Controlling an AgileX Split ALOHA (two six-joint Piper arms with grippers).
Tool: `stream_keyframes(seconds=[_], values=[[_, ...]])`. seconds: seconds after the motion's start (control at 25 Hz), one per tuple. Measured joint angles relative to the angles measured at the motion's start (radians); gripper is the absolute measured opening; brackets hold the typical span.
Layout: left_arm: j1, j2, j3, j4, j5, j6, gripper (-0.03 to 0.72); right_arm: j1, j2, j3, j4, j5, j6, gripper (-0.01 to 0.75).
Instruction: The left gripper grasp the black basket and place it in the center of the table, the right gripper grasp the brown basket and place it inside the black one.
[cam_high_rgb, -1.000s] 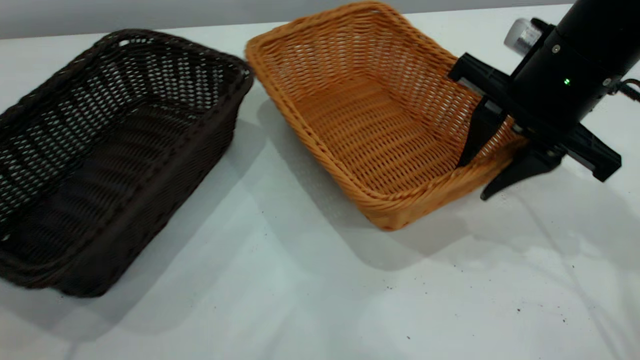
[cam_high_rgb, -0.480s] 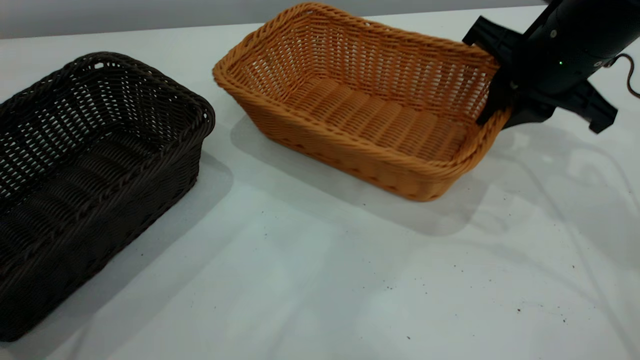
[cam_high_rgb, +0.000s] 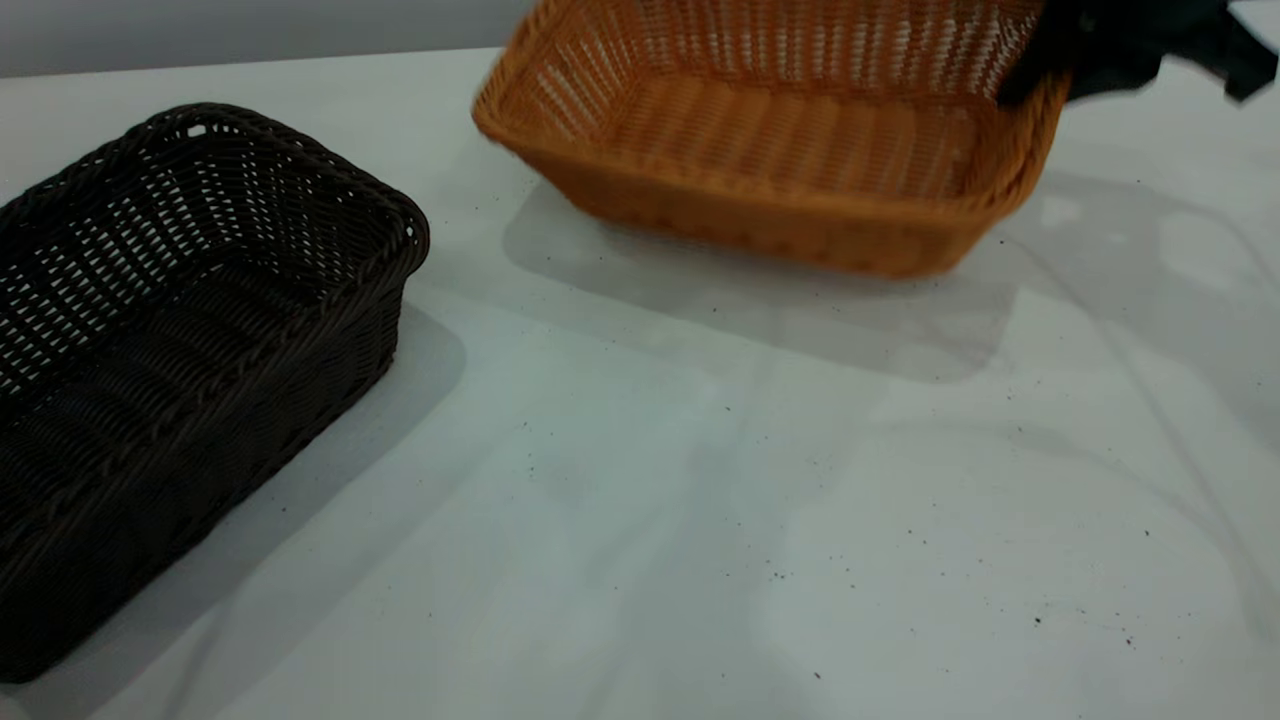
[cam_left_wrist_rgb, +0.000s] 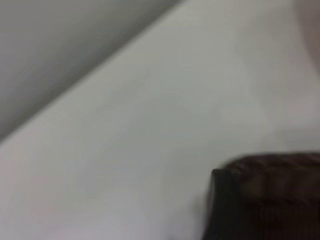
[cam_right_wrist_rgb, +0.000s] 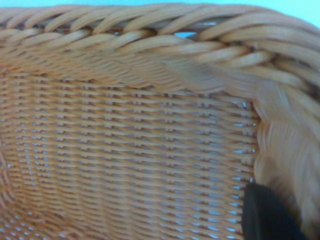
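Right gripper clamped on the right-end rim of the brown basket — one dark finger inside the wall. Basket held lifted, tilted, above the table at back right. Black basket sits at left, well apart. Left gripper — not seen.

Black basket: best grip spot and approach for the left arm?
Probably the braided rim of the black basket, one finger inside the wall and one outside, coming from above. The mouth is open and empty, and the flared sides are too wide to span.
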Motion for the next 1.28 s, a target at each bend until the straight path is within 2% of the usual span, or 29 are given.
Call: stream_keyframes(seconds=[0.2, 0.36, 0.56, 0.76, 0.88, 1.08, 1.28], values=[[-0.061, 0.0, -0.001, 0.004, 0.145, -0.006, 0.376, -0.058, -0.002, -0.126, -0.1, 0.116, 0.006, 0.099], [-0.149, 0.0, -0.001, 0.06, 0.207, -0.074, 0.376, -0.101, -0.002, -0.23, -0.19, 0.22, 0.009, 0.099], [-0.284, 0.0, -0.001, 0.255, 0.27, -0.278, 0.376, -0.141, -0.002, -0.341, -0.308, 0.302, 0.058, 0.099], [-0.407, 0.0, -0.001, 0.474, 0.302, -0.513, 0.376, -0.14, -0.002, -0.376, -0.337, 0.303, 0.068, 0.099], [-0.467, 0.003, 0.0, 0.555, 0.318, -0.625, 0.376, -0.14, -0.002, -0.376, -0.358, 0.292, 0.067, 0.099], [-0.476, 0.042, 0.003, 0.579, 0.322, -0.712, 0.376, -0.14, -0.002, -0.375, -0.348, 0.274, 0.066, 0.099], [-0.48, 0.113, 0.004, 0.567, 0.318, -0.713, 0.376, -0.14, -0.002, -0.374, -0.353, 0.281, 0.064, 0.099]])
